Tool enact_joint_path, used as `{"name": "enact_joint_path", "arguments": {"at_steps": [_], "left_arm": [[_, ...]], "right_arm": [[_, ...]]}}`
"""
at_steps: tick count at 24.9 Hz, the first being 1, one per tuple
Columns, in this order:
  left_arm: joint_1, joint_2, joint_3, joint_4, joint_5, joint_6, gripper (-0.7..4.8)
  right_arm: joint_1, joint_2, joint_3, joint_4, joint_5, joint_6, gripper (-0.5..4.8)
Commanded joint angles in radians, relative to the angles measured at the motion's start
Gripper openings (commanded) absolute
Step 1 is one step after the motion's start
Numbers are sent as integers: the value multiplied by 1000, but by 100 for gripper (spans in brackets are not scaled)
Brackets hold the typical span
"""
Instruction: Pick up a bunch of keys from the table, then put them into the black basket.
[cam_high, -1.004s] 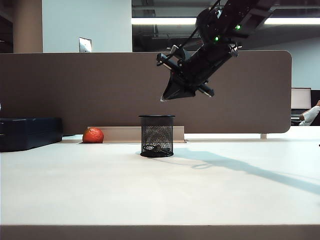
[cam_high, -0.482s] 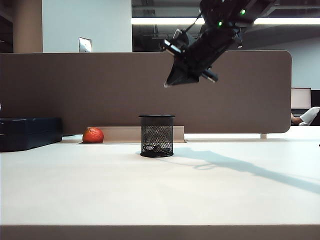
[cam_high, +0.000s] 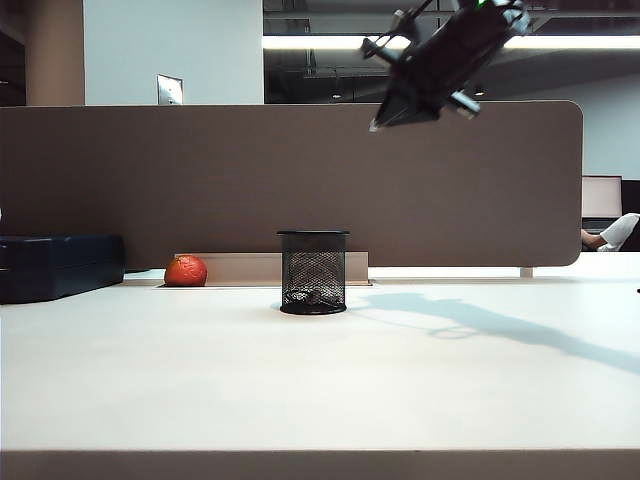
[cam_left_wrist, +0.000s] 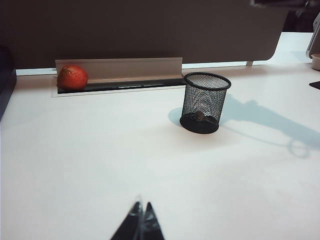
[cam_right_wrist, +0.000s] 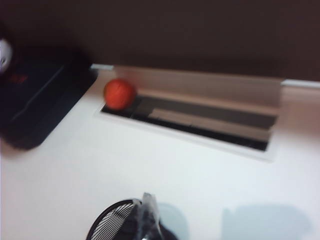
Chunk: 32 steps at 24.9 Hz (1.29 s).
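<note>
The black basket (cam_high: 313, 272) stands upright on the table (cam_high: 320, 380), and the left wrist view shows the basket (cam_left_wrist: 204, 102) too. The bunch of keys (cam_high: 312, 296) lies inside on the basket's floor, seen through the mesh as a small grey lump (cam_left_wrist: 200, 116). My right gripper (cam_high: 378, 124) hangs high above the table, up and to the right of the basket, shut and empty. In the right wrist view its blurred tips (cam_right_wrist: 146, 210) overlap the basket's rim (cam_right_wrist: 115, 220). My left gripper (cam_left_wrist: 140, 212) is shut and empty, well short of the basket; the exterior view does not show it.
A red-orange fruit (cam_high: 186, 271) lies by the cable slot at the foot of the brown divider panel (cam_high: 200, 180). A dark blue box (cam_high: 60, 265) sits at the table's far left. The arm's shadow (cam_high: 480, 325) falls right of the basket.
My right gripper has risen and drawn off to the right, away from the basket. Basket, keys and left gripper have not moved.
</note>
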Motion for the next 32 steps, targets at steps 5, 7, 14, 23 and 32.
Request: {"name": "enact_joint_path", "arguments": {"at_steps": [5, 7, 14, 23, 32], "left_arm": [[0, 1, 3, 6, 0, 4, -6], [0, 1, 3, 7, 0, 5, -6], [0, 1, 3, 6, -71, 8, -6], [0, 1, 3, 6, -95, 8, -6], [0, 1, 3, 6, -132, 8, -6]], "right_arm": [[-79, -89, 6, -84, 7, -88, -9], [-111, -117, 6, -121, 10, -111, -9], [-202, -189, 6, -183, 62, -111, -9], [-236, -326, 5, -366, 189, -213, -9], [-237, -427, -6, -428, 234, -211, -9]]}}
